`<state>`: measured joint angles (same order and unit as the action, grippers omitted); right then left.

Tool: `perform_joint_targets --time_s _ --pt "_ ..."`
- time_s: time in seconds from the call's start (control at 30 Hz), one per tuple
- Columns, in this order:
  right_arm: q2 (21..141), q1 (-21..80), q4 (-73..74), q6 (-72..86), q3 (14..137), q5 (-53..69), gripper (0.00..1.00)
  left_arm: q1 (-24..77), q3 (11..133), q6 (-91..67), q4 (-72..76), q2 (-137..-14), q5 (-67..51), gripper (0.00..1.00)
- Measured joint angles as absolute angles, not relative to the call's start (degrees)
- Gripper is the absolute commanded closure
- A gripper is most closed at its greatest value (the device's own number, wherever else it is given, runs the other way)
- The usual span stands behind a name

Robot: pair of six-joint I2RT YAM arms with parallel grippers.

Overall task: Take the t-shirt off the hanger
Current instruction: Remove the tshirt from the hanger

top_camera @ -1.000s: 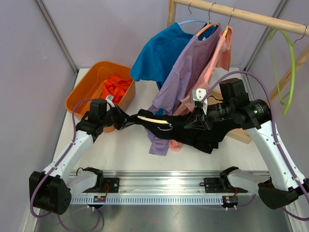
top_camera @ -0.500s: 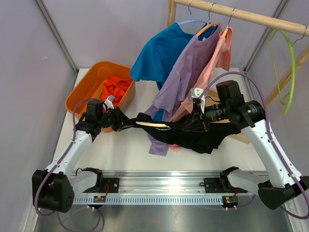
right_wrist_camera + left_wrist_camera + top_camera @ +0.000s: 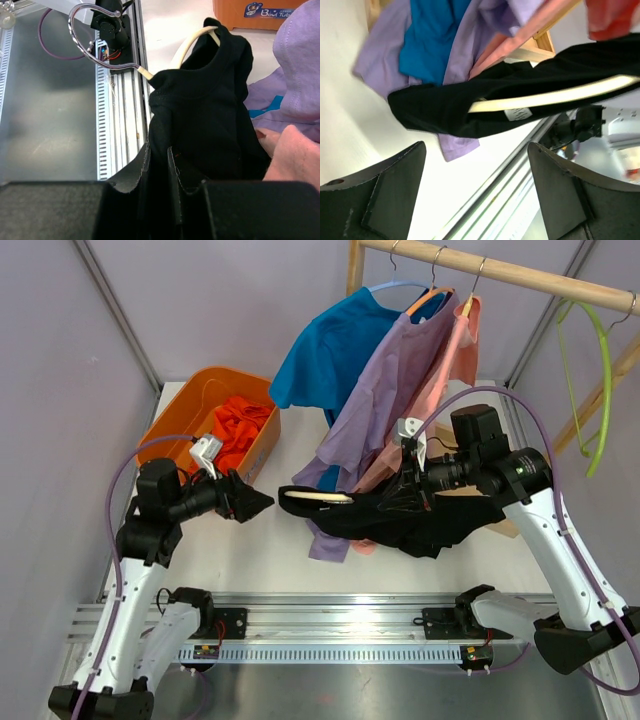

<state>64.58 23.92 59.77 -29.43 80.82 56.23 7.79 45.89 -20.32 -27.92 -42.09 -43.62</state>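
Observation:
The black t-shirt [image 3: 420,522] hangs in the air over the table, still threaded on a cream hanger [image 3: 318,497] whose end pokes out to the left. My right gripper [image 3: 402,502] is shut on the shirt's fabric [image 3: 215,115], with cloth pinched between the jaws [image 3: 159,155]. The hanger's cream arm [image 3: 187,45] and metal hook [image 3: 82,30] stick out beyond the collar. My left gripper [image 3: 258,503] is open and holds nothing, a short way left of the hanger's end. Through its wide jaws [image 3: 476,150] the shirt [image 3: 460,107] and hanger [image 3: 555,97] lie ahead.
An orange bin [image 3: 175,410] holding an orange garment [image 3: 238,425] stands at the back left. Blue [image 3: 325,355], purple [image 3: 385,390] and pink [image 3: 455,345] shirts hang from the wooden rail [image 3: 500,270]. A green hanger [image 3: 598,390] hangs at right. A metal track [image 3: 330,630] runs along the near edge.
My left gripper has opened, let go of the shirt's left end and pulled back to the left. The right gripper keeps its grip and has barely moved.

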Motion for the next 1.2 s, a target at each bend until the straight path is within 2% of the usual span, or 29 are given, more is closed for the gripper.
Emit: perform_joint_targets --time_s 0.2,0.3,0.5,0.77,0.9,0.93,1.0,1.03,1.2 --pt "66.4 23.9 61.9 -30.0 82.6 57.5 1.00 10.5 48.7 -11.9 -28.9 -40.5 -44.5 0.12" --pt "67.7 24.0 63.3 -30.5 83.2 58.3 1.00 16.2 48.6 -7.7 -27.6 -40.3 -43.2 0.13" --pt "68.8 24.6 64.7 -30.9 83.4 58.7 1.00 30.0 48.6 1.7 -21.5 -41.9 -39.0 0.18" --pt "68.8 24.7 65.9 -31.1 83.4 59.9 1.00 39.0 49.6 11.5 -19.7 -52.3 -33.7 0.29" --pt "68.9 24.7 66.0 -31.2 83.4 61.1 1.00 41.5 49.8 15.6 -19.6 -54.7 -30.3 0.52" --pt "68.9 24.7 66.0 -31.2 83.4 61.2 1.00 41.8 49.8 16.5 -19.6 -54.9 -29.7 0.70" --pt "68.9 24.7 65.5 -31.3 83.4 60.8 1.00 42.3 49.8 18.1 -19.7 -54.9 -29.4 0.86" --pt "68.9 24.4 65.0 -31.2 83.4 60.0 1.00 42.7 49.8 19.6 -20.1 -54.7 -29.8 0.98" --pt "68.7 23.9 64.1 -30.7 83.2 57.8 0.98 43.5 49.8 22.0 -21.0 -53.9 -30.5 1.00"
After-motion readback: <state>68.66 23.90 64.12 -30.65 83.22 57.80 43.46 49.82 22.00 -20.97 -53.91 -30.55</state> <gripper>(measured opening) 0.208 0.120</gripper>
